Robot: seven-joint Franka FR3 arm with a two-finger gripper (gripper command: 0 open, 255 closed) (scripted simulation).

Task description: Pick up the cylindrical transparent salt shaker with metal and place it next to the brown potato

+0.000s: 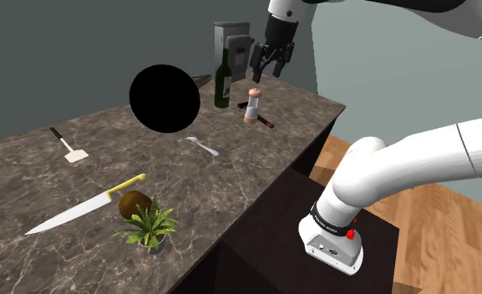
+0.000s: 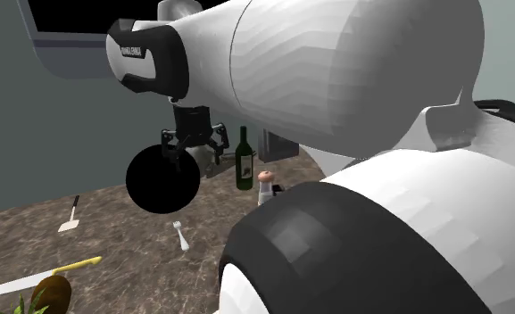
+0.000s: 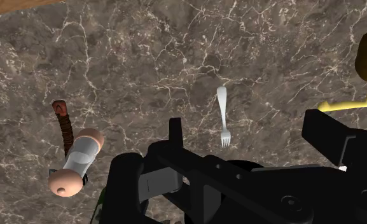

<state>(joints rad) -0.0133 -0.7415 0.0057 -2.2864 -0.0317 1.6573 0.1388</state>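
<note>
Jaws are hanging wide open over the salt shaker (image 1: 253, 104)
Probably spreading to fit round it while it's standing upright by the wine bottle.

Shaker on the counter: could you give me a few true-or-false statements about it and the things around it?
1. The shaker stands upright on the counter. True.
2. The gripper clasps the shaker. False: it hangs open higher up, touching nothing.
3. The potato lies by the knife's yellow handle. True.
4. The fork lies in a bowl. False: it lies on the bare counter.
</note>
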